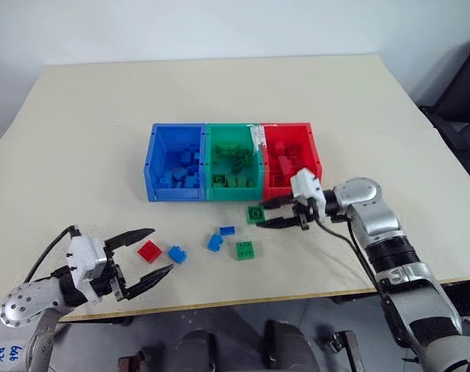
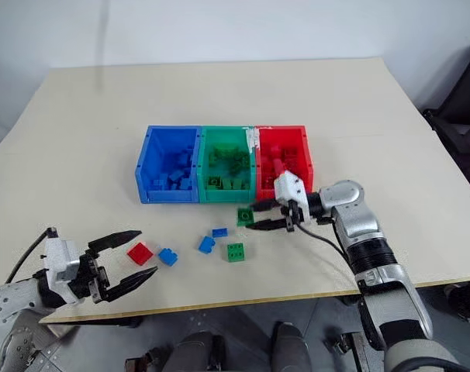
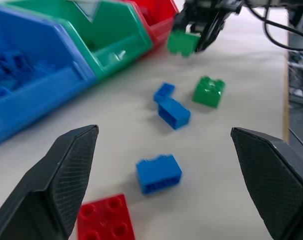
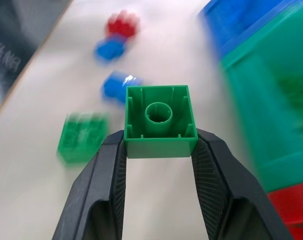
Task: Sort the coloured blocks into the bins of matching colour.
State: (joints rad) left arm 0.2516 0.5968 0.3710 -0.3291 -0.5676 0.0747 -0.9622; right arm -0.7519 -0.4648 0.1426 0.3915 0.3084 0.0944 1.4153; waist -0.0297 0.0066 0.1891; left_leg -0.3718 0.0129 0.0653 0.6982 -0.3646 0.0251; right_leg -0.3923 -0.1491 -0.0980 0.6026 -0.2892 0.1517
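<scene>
Nearest you, your left gripper [image 1: 146, 256] hangs with its fingers spread wide and nothing in them, low over the front of the table [image 1: 80, 139], pointing toward a red block [image 1: 149, 250] and a blue block [image 1: 177, 253] lying just ahead of it. A little beyond lie two more blue blocks [image 1: 214, 242] and a loose green block [image 1: 245, 250]. Further on, your right gripper [image 1: 275, 215] is clamped on a green block [image 4: 159, 120], held by its two opposite sides with its hollow underside facing the wrist camera, just in front of the bins [image 1: 232, 160] near the seam between green and red. I'd judge the carry is the step in hand. Keep the squeeze steady, bring the block over the front wall of the green bin [image 1: 233, 159], not the red bin [image 1: 291, 155] beside it, and release only once it is centred above the green opening. The blue bin [image 1: 175, 161] sits at the far left of the row.
</scene>
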